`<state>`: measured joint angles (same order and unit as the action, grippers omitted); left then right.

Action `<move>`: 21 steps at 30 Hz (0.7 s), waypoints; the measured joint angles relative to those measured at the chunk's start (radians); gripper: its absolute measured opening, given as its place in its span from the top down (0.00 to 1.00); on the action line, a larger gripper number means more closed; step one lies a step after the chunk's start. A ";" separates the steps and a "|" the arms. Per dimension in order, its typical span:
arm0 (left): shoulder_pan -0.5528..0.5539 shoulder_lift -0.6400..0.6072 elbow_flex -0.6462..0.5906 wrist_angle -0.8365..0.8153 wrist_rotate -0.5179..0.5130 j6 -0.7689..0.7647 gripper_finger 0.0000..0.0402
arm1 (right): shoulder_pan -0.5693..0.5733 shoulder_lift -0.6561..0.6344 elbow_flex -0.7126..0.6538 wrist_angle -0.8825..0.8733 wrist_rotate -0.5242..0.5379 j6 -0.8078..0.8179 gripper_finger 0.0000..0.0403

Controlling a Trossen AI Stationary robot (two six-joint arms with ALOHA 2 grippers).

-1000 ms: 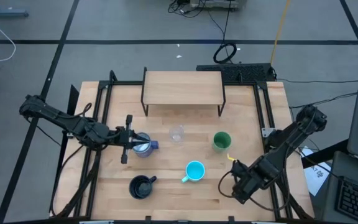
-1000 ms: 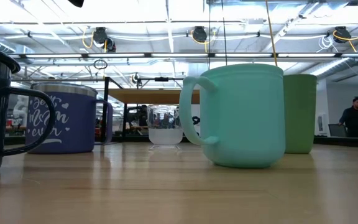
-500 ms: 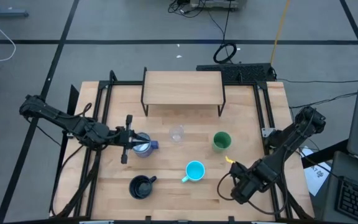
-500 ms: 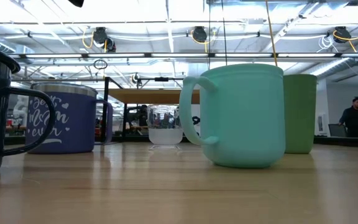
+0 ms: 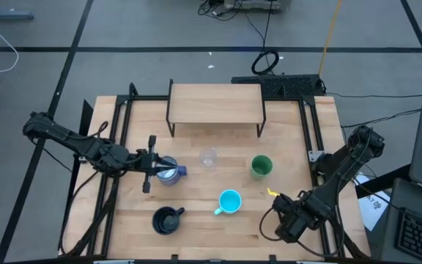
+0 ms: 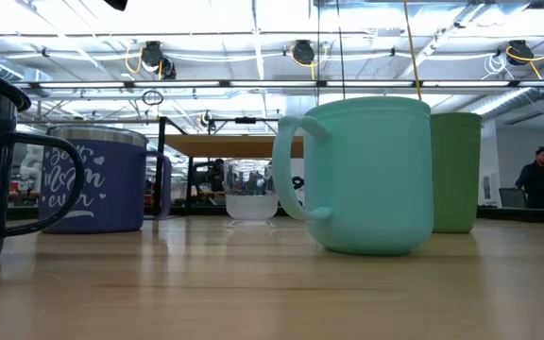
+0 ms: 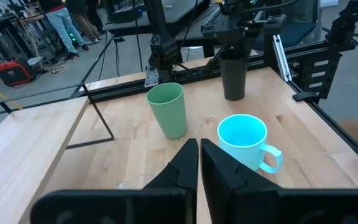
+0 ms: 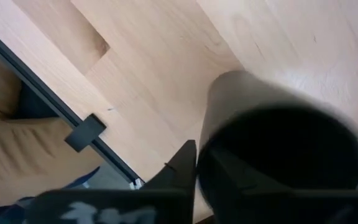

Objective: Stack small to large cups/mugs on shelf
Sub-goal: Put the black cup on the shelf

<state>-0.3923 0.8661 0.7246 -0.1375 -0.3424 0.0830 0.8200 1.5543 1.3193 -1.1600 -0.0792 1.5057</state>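
Both jaws read pressed together to me: the right gripper (image 8: 196,163) pinches the black tumbler's (image 8: 284,134) rim, well off from the shelf (image 5: 215,103); the left gripper (image 7: 199,163) holds nothing, high above the purple mug (image 5: 168,171). Nothing sits on the shelf yet; all stacking remains.

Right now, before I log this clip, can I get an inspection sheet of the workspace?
Surface: wooden table, bare between the cups.
Job's things: shelf holds nothing; clear glass, green cup, cyan mug, dark handled mug and blue-purple mug upright on the table; black tumbler upright near the right edge.
Clutter: nothing seen.
Grippers: left gripper shut, empty, high above the blue-purple mug; right gripper shut, apparently pinching the tumbler's rim.
Cables: black coil and yellow cable on the floor behind the table.
Surroundings: person far off.
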 joint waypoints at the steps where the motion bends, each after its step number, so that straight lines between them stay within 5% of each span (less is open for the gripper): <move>1: 0.000 0.000 0.000 0.000 0.000 0.000 0.95 | 0.000 0.000 0.000 0.000 0.000 -0.007 0.98; 12: 0.000 0.000 0.000 0.008 0.000 -0.002 0.95 | 0.000 0.000 0.000 -0.004 0.000 -0.064 0.99; 21: 0.000 0.000 0.000 0.009 0.000 -0.002 0.95 | 0.000 0.000 0.000 0.024 0.000 -0.077 0.84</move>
<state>-0.3923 0.8661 0.7246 -0.1287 -0.3424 0.0811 0.8204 1.5543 1.3189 -1.1362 -0.0788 1.4285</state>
